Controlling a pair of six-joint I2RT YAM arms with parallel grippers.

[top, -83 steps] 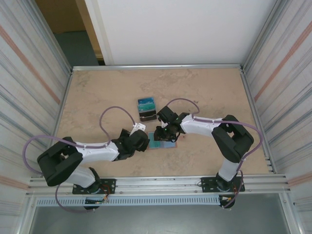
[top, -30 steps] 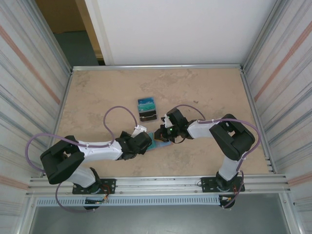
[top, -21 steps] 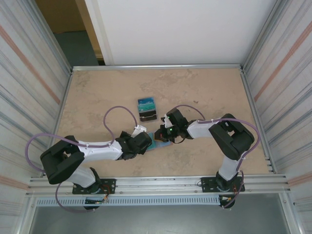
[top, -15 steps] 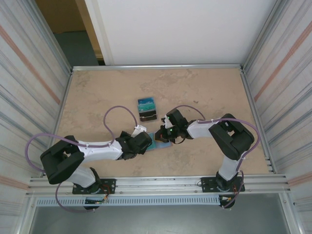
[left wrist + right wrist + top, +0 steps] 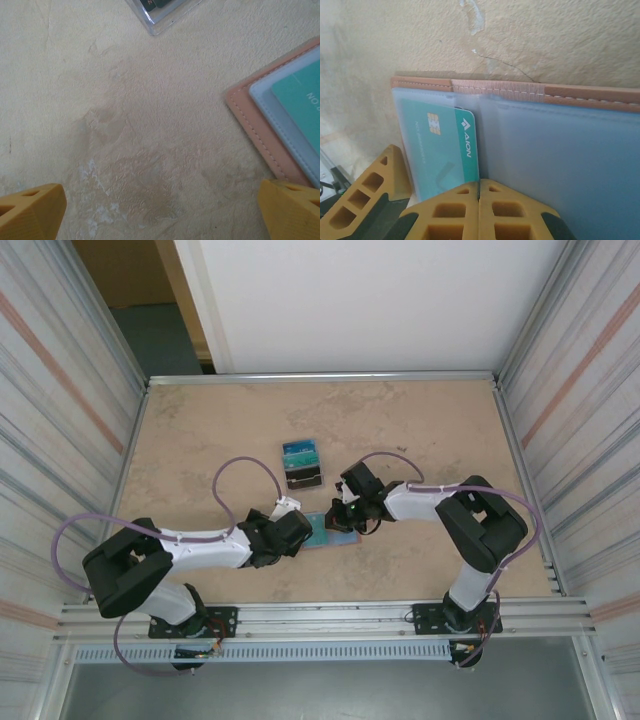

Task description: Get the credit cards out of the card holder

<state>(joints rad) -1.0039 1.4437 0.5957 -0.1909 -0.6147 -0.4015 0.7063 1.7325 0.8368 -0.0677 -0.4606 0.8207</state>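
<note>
Card holder (image 5: 330, 531) lies open on the table (image 5: 200, 440), a teal credit card (image 5: 442, 145) in its clear pocket, right gripper (image 5: 480, 187) fingers pressed together at the card's edge, left gripper (image 5: 160, 212) fingers spread beside its corner, so the unpinned holder may drag along.
</note>
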